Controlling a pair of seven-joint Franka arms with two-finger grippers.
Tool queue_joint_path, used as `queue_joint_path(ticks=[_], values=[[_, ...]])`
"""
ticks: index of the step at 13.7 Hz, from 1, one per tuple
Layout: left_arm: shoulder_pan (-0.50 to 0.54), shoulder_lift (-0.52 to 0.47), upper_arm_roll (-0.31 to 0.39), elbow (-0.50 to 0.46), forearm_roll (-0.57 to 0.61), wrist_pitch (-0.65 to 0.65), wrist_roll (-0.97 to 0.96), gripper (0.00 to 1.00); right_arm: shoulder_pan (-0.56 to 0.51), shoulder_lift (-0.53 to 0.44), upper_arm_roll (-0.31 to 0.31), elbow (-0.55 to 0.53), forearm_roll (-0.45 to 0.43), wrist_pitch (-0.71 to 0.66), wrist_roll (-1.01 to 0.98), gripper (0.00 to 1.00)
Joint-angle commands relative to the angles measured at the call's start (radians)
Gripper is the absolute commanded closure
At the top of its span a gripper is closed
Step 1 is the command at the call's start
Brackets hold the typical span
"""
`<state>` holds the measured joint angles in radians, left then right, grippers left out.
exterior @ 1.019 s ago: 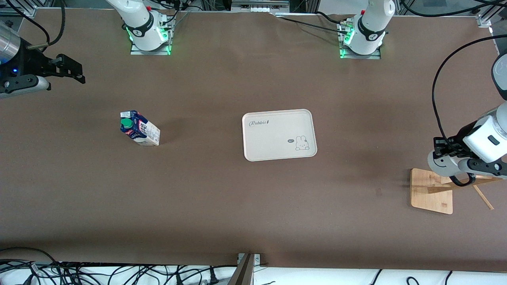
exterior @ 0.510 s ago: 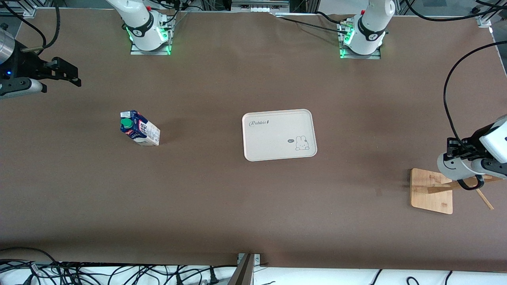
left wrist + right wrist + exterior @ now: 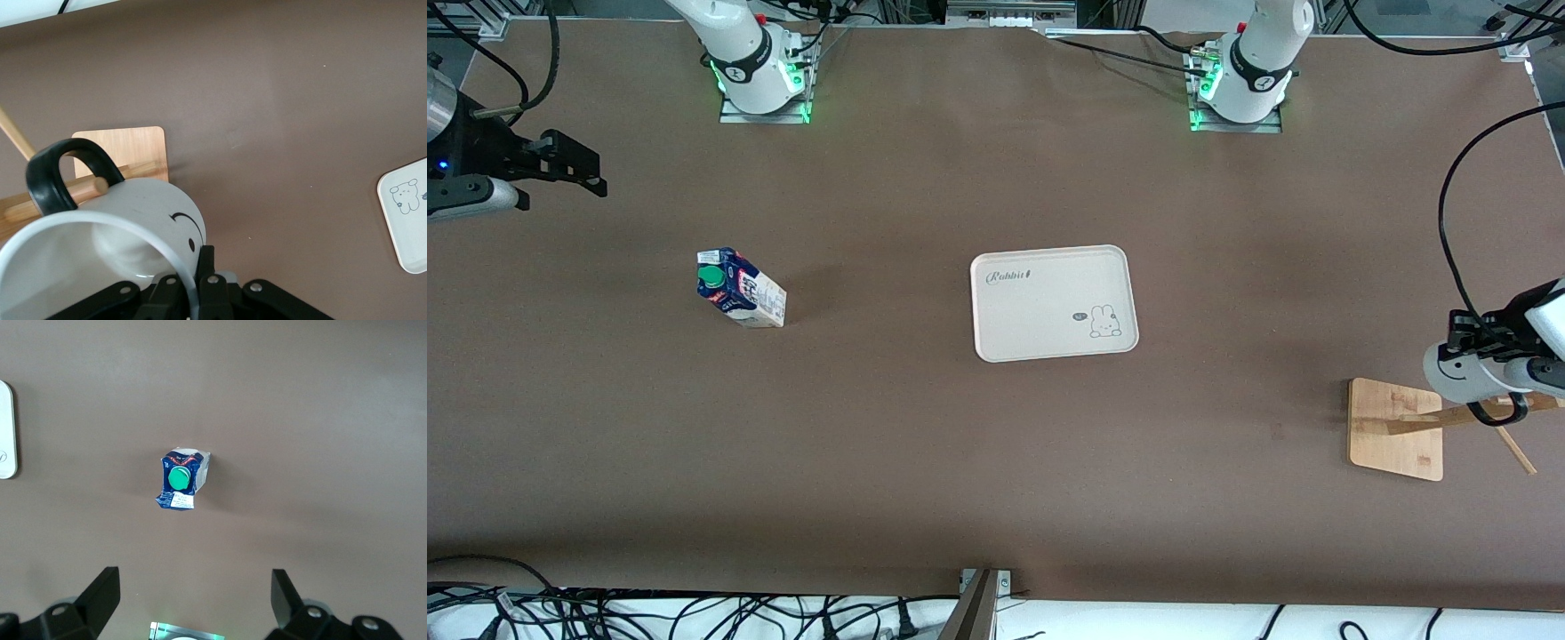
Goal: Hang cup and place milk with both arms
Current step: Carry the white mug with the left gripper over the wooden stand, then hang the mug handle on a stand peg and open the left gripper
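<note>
white cup (image 3: pixel 127 220) with black smiley, dark blue milk (image 3: pixel 740 289) with green cap.

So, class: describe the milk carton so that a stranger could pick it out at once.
Start at the cream rabbit tray mid-table, then look toward the right arm's end. The milk carton stands alone there on the brown table, dark blue with a round green cap.

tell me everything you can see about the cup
The cup is a small white mug, glossy like ceramic, with a thick black loop handle and a black smiley face on its side. It is tipped on its side in the air, its rim clamped in the shut left gripper. It hangs over the wooden rack at the left arm's end of the table, and a wooden peg below it can be seen through the handle's loop.
</note>
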<state>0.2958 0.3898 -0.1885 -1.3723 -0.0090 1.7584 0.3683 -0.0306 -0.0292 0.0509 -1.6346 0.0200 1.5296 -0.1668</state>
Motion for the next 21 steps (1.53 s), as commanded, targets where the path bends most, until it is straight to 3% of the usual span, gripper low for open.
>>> queue_joint_path(ticks=[1,6,7,9,14,21], values=[[0.011,0.000,-0.006,0.004,-0.006,0.013,0.032,1.00,-0.011,0.003,0.007,0.016,-0.017,-0.006,0.000,0.00],[0.035,0.001,-0.006,-0.007,-0.005,0.010,0.020,1.00,-0.011,0.000,0.007,0.018,-0.017,-0.008,0.000,0.00],[0.039,0.003,-0.005,-0.007,-0.003,0.010,0.021,0.87,-0.011,-0.001,0.007,0.018,-0.017,-0.009,0.000,0.00],[0.046,0.008,-0.006,-0.008,-0.014,0.009,0.008,0.00,-0.011,-0.002,0.007,0.018,-0.018,-0.008,0.000,0.00],[0.020,0.000,-0.022,-0.001,-0.002,-0.002,-0.080,0.00,-0.011,0.000,0.009,0.018,-0.023,-0.006,0.000,0.00],[-0.121,-0.049,-0.025,0.004,0.066,-0.079,-0.274,0.00,-0.011,0.000,0.009,0.018,-0.023,-0.008,0.000,0.00]])
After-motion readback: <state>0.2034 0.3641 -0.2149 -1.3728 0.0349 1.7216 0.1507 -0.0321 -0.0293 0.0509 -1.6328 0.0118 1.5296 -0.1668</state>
